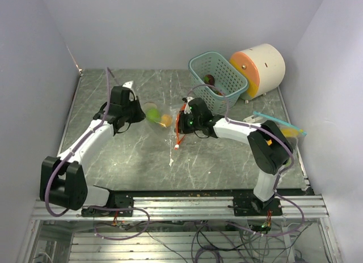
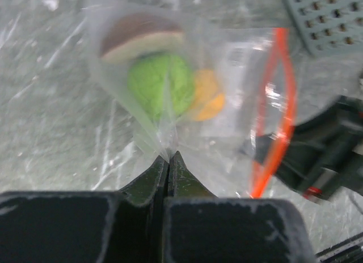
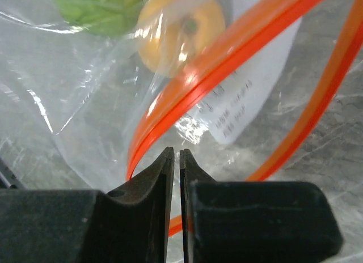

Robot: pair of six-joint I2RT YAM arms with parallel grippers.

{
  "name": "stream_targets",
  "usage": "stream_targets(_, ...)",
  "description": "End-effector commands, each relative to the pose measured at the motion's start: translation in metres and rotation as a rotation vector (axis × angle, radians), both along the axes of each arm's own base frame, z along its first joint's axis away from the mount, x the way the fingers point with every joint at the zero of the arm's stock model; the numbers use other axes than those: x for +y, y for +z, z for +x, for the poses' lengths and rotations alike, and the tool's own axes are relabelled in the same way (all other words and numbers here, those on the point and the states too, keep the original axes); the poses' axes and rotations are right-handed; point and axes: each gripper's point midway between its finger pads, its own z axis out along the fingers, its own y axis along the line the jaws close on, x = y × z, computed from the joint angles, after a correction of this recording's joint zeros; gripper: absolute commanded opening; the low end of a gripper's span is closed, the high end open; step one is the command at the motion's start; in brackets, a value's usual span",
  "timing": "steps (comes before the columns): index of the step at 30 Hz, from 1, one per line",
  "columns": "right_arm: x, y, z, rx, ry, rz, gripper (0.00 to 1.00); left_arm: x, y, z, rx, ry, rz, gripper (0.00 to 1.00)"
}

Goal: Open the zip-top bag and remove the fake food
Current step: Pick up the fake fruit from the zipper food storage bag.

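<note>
Though glossy, grey marbled table (image 1: 136, 166), white walls (image 1: 170, 25).

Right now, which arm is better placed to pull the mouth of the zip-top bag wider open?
Right, probably. The right end effector is closed between the orange zip strips at the mouth; the left end effector pinches the closed end of the zip-top bag, near the fake food.

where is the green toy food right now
Top view: the green toy food sits mid-table inside the clear zip-top bag, beside the orange piece, between the left claw and right claw, near the teal basket.
</note>
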Motion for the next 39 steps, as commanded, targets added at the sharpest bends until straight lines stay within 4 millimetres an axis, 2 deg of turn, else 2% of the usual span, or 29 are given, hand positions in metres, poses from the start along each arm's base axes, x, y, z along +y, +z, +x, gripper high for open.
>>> stream_targets(1, 0.017, 0.002, 0.015, -0.018, -0.007, 0.061, 0.1, -0.015, 0.014, 0.009, -0.079, -0.043, 0.049, 0.07)
stream_targets(3, 0.02, 0.001, 0.018, -0.02, -0.01, 0.067, 0.12, -0.011, -0.012, 0.004, 0.009, -0.024, 0.076, 0.07)
stream_targets(5, 0.021, 0.0, 0.021, -0.025, -0.01, 0.065, 0.14, -0.009, -0.024, -0.001, 0.045, -0.014, 0.083, 0.07)
stream_targets(11, 0.021, 0.006, 0.028, -0.064, -0.018, 0.054, 0.27, -0.002, -0.042, -0.002, 0.114, 0.005, 0.111, 0.07)
stream_targets(16, 0.012, 0.009, 0.034, -0.095, -0.04, 0.0, 0.4, 0.003, -0.057, -0.006, 0.164, 0.019, 0.103, 0.07)
stream_targets(21, -0.005, 0.008, 0.041, -0.139, -0.07, -0.101, 0.48, 0.005, -0.061, -0.007, 0.175, 0.02, 0.099, 0.07)
stream_targets(24, -0.011, 0.009, 0.045, -0.16, -0.064, -0.154, 0.49, 0.004, -0.063, -0.007, 0.179, 0.014, 0.094, 0.07)
stream_targets(32, -0.024, 0.034, 0.053, -0.247, -0.098, -0.19, 0.49, 0.005, -0.065, -0.006, 0.18, 0.007, 0.107, 0.07)
stream_targets(39, -0.03, 0.033, 0.058, -0.263, -0.104, -0.235, 0.49, 0.004, -0.065, -0.006, 0.18, 0.004, 0.104, 0.07)
